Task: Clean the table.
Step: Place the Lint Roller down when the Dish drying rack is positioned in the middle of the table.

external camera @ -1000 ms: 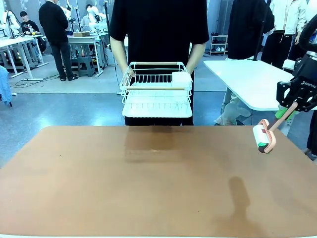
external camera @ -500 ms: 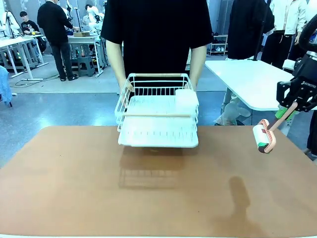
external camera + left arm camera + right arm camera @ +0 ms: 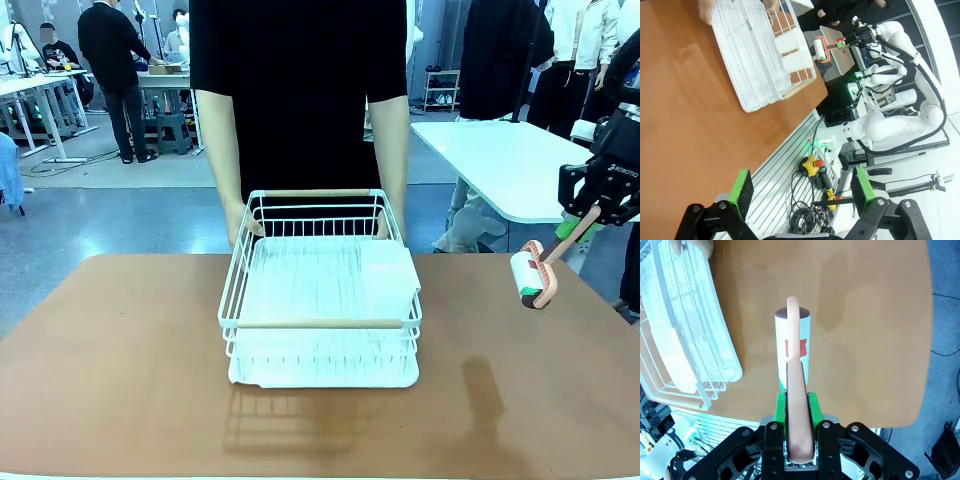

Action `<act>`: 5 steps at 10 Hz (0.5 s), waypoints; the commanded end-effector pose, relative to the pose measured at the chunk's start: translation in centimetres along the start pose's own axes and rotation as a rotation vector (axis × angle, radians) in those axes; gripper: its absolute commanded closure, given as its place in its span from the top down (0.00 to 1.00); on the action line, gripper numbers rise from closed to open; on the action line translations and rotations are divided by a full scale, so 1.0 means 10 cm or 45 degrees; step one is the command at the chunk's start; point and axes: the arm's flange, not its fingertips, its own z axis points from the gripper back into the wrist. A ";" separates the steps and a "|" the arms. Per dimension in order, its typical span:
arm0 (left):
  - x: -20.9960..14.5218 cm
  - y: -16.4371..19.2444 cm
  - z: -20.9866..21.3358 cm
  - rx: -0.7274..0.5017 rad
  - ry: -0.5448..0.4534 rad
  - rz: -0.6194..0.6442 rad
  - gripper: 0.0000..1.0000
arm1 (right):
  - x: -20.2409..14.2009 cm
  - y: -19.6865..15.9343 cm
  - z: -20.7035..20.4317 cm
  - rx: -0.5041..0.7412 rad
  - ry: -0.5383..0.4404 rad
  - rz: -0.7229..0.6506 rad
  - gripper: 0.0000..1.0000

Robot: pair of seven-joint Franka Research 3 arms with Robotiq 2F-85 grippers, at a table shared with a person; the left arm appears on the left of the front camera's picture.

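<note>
right end effector [image 3: 799, 405] clamped on lint roller [image 3: 530, 277] | left end effector [image 3: 802, 189] apart | person's hands [image 3: 242, 226] half hidden behind dish rack [image 3: 320, 300]

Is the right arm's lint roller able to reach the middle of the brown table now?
Probably not: the white dish rack, held by the person's hands, covers the table's middle. Bare surface beside the lint roller looks free.

The desk [image 3: 120, 400] is topped with a smooth, matt terracotta surface on which soft shadows are carried. The rack [image 3: 300, 285] is made of thin white coated wire, with two bars [image 3: 320, 323] that look like pale wood. A white, faintly glossy plastic tray [image 3: 325, 378] is seen beneath it. The roller [image 3: 525, 272] is wrapped in white paper, and its pink handle [image 3: 794, 385] looks like smooth plastic. Matt green pads [image 3: 780, 405] are fitted to the black right hand [image 3: 798, 402].
</note>
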 end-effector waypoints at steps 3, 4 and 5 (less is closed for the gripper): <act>-0.02 -0.02 0.01 -0.019 -0.019 -0.021 1.00 | -0.02 0.01 0.03 0.012 -0.009 -0.005 0.21; -0.02 -0.02 0.01 -0.019 -0.019 -0.021 1.00 | -0.02 0.01 0.03 0.012 -0.009 -0.005 0.21; -0.02 -0.02 0.01 -0.019 -0.019 -0.021 1.00 | -0.02 0.01 0.03 0.012 -0.009 -0.005 0.21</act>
